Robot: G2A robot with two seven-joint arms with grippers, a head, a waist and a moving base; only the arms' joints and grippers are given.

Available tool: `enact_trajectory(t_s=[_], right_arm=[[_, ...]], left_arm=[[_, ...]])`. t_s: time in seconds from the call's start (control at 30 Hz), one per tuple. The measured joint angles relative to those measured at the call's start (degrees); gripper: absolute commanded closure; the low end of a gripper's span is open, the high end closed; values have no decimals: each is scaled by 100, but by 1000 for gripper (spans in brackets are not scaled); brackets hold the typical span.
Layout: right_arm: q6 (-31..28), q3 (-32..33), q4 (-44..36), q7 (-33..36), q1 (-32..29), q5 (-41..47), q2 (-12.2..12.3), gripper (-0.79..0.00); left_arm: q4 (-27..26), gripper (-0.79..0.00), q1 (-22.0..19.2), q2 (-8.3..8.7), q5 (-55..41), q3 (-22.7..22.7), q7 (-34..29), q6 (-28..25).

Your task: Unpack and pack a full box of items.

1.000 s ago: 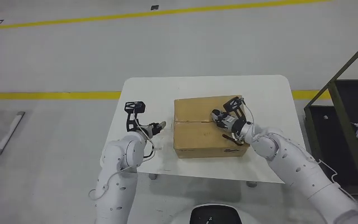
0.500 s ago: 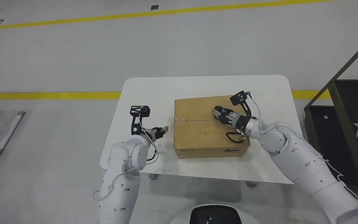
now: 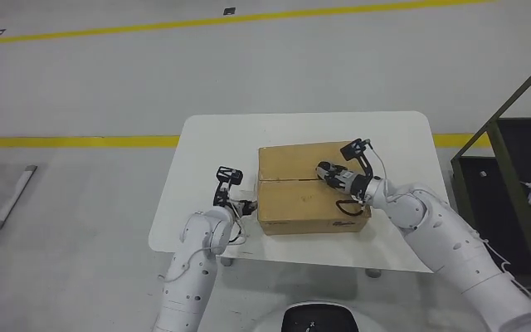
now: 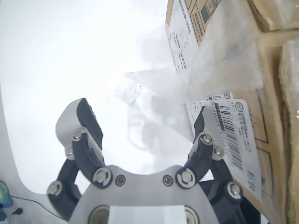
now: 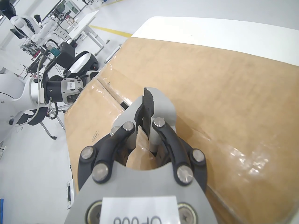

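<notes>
The stiff cardboard box (image 3: 307, 187) looks best opened by its loose tape end (image 4: 163, 82), beside the open left gripper (image 4: 143, 110); the right gripper (image 5: 146, 99) sits closed on top.

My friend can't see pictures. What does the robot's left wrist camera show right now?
The left gripper, fingers open, hovers over a white table right beside a brown cardboard box. A strip of clear tape trails from the box's side toward the table, and white barcode labels are stuck on that side.
</notes>
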Motion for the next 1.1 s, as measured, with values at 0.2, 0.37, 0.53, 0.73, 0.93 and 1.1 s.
enact_trajectory(t_s=[0.2,0.37,0.53,0.73,0.93,1.1], right_arm=[[-17,-54,19,14,7,-36,-29,0],[-25,-88,77,17,45,-73,-53,0],[-42,-115,138,18,116,-103,-80,0],[-70,-147,219,21,161,-104,-111,0],[-94,-156,275,29,197,-92,-135,0],[-111,-132,322,48,240,-82,-146,0]], left_arm=[[319,-785,-155,-34,-220,90,413,-18],[465,-785,-209,-54,-422,94,976,-70],[449,-785,-186,-56,-694,-41,1348,38],[255,-785,-112,-44,-903,-208,1549,213],[167,-785,-130,-46,-992,-241,1600,340],[138,-785,-237,-57,-975,-225,1632,538]])
